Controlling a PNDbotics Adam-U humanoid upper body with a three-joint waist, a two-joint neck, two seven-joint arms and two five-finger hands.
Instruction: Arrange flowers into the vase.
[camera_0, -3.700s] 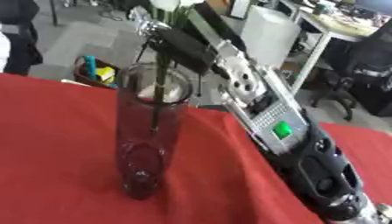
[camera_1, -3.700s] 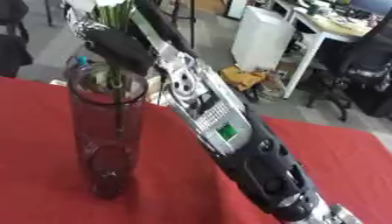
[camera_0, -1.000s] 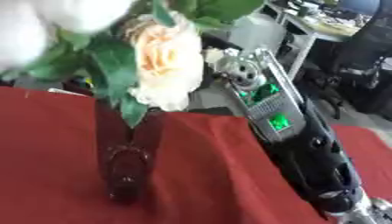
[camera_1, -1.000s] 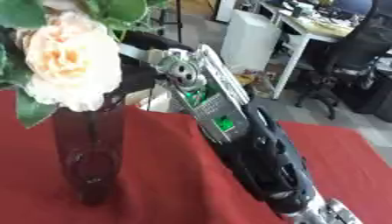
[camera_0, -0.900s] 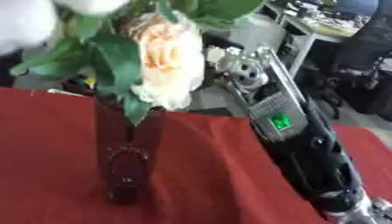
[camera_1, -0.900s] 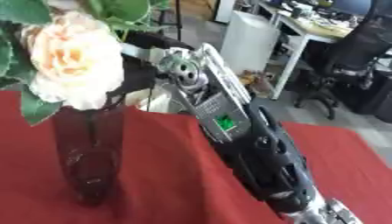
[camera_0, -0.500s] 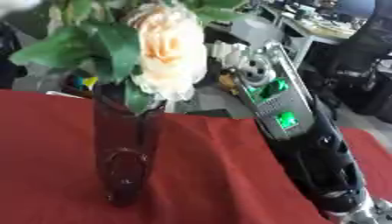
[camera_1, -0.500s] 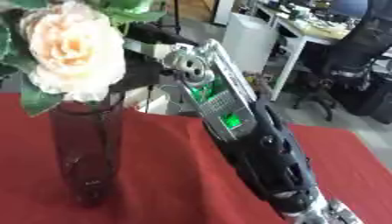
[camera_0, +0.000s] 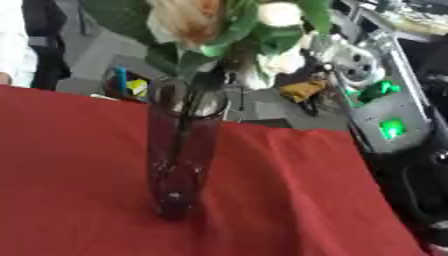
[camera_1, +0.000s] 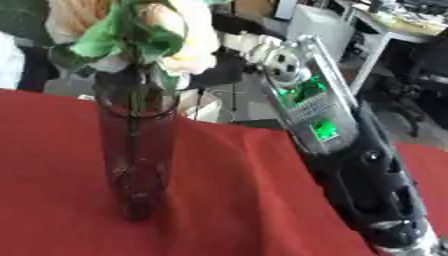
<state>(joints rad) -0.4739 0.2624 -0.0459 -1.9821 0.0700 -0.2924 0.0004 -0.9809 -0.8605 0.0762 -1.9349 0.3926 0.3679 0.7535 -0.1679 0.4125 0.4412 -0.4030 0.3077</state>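
Flowers (camera_0: 206, 22) seated in vase (camera_0: 182, 150) on red cloth (camera_0: 79, 175).
We see the stems inside the glass and the blooms above its rim; the right arm (camera_1: 350, 150) enters from five o'clock and reaches toward twelve, its hand hidden behind the foliage, so we cannot tell whether it grips or is open. We judge the hand should now withdraw upward without brushing the narrow vase.
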